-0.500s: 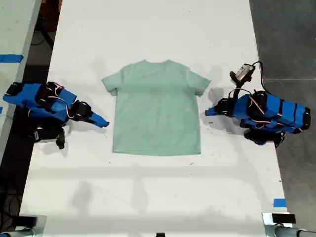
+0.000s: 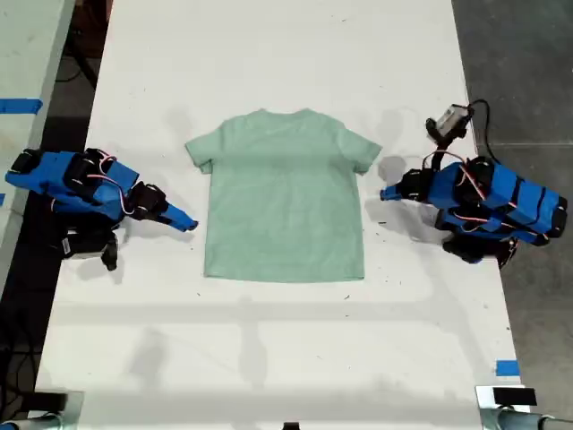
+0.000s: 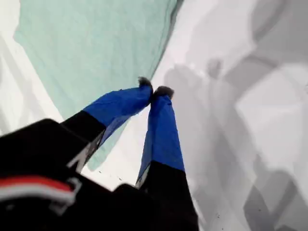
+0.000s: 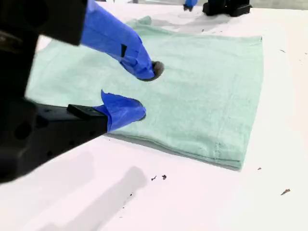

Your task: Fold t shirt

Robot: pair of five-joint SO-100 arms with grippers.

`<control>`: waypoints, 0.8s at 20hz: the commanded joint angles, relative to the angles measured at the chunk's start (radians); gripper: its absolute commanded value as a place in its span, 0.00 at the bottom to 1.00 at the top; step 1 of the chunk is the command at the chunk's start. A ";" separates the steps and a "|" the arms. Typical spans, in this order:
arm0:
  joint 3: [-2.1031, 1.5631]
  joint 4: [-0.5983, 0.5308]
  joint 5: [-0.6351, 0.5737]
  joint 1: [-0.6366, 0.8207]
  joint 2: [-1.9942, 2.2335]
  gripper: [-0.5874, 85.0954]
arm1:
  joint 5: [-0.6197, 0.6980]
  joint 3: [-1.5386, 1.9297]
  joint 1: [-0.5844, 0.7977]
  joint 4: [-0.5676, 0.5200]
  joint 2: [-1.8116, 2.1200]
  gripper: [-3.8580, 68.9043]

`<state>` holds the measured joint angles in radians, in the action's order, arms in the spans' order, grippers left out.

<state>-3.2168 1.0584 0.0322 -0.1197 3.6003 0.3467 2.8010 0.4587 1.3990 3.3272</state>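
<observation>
Blue-tipped and pinched shut on nothing, my first claw (image 2: 385, 193) had drifted slightly back from the t shirt (image 2: 285, 197), at the exterior view's right; I judged no fold begun. My second claw (image 4: 146, 92) gaped empty at the opposite edge. Pale mint cloth lay flat, unfolded, mid-desk (image 2: 269, 340).

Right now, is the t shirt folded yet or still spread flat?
Spread flat. The t shirt lies open on the white table, both sleeves out and the hem straight, with no layer turned over. Neither claw holds it.
</observation>
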 commanded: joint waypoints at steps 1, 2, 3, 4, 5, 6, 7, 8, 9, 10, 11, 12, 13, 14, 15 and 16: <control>-0.008 -0.005 0.011 -0.011 0.005 0.12 | 0.175 -0.405 0.189 0.040 -0.387 0.25; -0.008 -0.005 0.011 -0.011 0.005 0.12 | 0.236 -0.520 0.258 0.048 -0.515 0.29; -0.008 -0.005 0.011 -0.011 0.005 0.12 | 0.288 -0.621 0.324 0.054 -0.643 0.35; -0.008 -0.005 0.011 -0.011 0.005 0.12 | 0.339 -0.712 0.380 0.055 -0.772 0.40; -0.008 -0.005 0.011 -0.011 0.005 0.12 | 0.374 -0.792 0.423 0.049 -0.904 0.42; -0.008 -0.005 0.011 -0.011 0.005 0.12 | 0.400 -0.868 0.451 0.035 -1.040 0.43; -0.008 -0.005 0.011 -0.011 0.005 0.12 | 0.416 -0.940 0.466 0.020 -1.160 0.42; -0.008 -0.005 0.011 -0.011 0.005 0.12 | 0.428 -0.994 0.482 -0.005 -1.261 0.41; -0.008 -0.005 0.011 -0.011 0.005 0.12 | 0.436 -1.026 0.503 -0.025 -1.344 0.40; -0.008 -0.005 0.011 -0.011 0.005 0.12 | 0.445 -1.042 0.525 -0.049 -1.420 0.38; -0.008 -0.005 0.011 -0.011 0.005 0.12 | 0.454 -1.043 0.537 -0.083 -1.488 0.38; -0.008 -0.005 0.011 -0.011 0.005 0.12 | 0.460 -1.043 0.540 -0.115 -1.549 0.38; -0.008 -0.005 0.011 -0.011 0.005 0.12 | 0.463 -1.042 0.540 -0.152 -1.608 0.37; -0.008 -0.005 0.011 -0.011 0.005 0.12 | 0.465 -1.040 0.541 -0.179 -1.663 0.37; -0.008 -0.005 0.011 -0.011 0.005 0.12 | 0.466 -1.040 0.546 -0.204 -1.713 0.36; -0.008 -0.005 0.011 -0.011 0.005 0.12 | 0.469 -1.040 0.551 -0.229 -1.753 0.36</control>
<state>-3.2168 1.0584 0.0322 -0.1197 3.6003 0.7931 1.8178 0.9894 1.2287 1.6091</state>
